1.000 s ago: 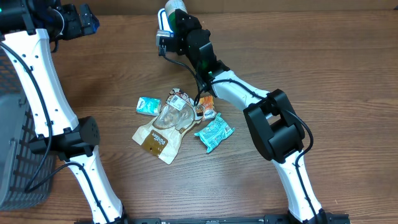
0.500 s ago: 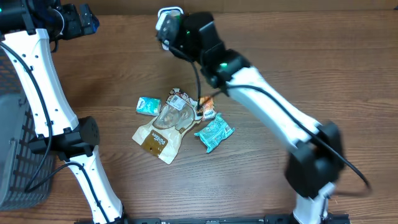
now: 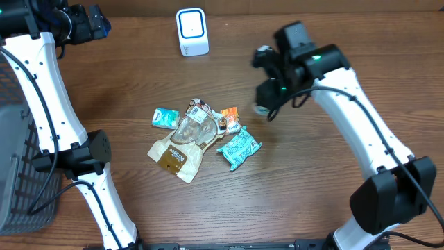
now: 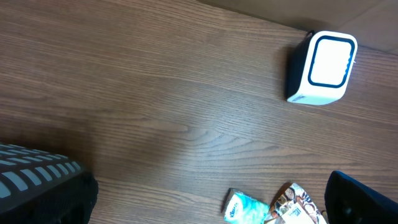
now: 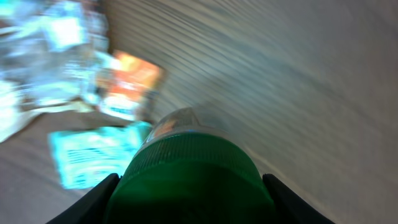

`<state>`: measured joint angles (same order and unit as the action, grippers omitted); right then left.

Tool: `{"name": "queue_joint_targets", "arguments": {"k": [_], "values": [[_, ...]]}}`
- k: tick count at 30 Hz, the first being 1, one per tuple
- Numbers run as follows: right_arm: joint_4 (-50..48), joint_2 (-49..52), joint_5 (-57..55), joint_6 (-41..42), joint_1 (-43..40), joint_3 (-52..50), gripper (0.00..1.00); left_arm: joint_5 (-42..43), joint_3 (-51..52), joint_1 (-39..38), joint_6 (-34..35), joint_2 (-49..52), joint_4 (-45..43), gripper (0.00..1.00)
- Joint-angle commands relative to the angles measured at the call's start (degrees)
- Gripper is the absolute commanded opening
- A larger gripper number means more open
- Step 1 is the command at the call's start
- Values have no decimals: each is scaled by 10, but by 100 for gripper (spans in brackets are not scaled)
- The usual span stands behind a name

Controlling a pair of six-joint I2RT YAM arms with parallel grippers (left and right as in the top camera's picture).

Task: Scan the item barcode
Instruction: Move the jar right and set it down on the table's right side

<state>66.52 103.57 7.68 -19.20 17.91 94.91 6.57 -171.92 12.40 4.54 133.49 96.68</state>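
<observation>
Near the snack packets [image 3: 201, 135], green-capped bottle [image 5: 194, 163] in grasp of right gripper [image 5: 191, 198]; left gripper [image 4: 205, 186] agape.

Overhead: straight down, worktop [image 3: 208, 208] filling frame. Left wrist: high, angled down, shares scanner [image 4: 323, 59] upper right, teal packet [image 4: 244, 208] bottom edge. Right wrist: tight, blurred, bottle [image 5: 193, 177] filling bottom, orange packet [image 5: 132, 86] shared with overhead.

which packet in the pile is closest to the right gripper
The orange packet, at the pile's top right in the overhead view. The large teal wrapper, brown pouch and small teal packet all lie farther from the right gripper.
</observation>
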Motion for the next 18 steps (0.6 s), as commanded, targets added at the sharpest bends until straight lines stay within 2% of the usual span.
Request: {"name": "queue_joint_targets", "arguments": {"k": [1,9,18], "values": [[-32,-3,10,64,-70,-52,25,-4,-10,0,8,-20,1,100],[-140,-2,10,92,-198,-168,25,-4,-10,0,8,-20,1,100],[-171,1,-40,92,-242,-195,25,-4,-10,0,8,-20,1,100]]}}
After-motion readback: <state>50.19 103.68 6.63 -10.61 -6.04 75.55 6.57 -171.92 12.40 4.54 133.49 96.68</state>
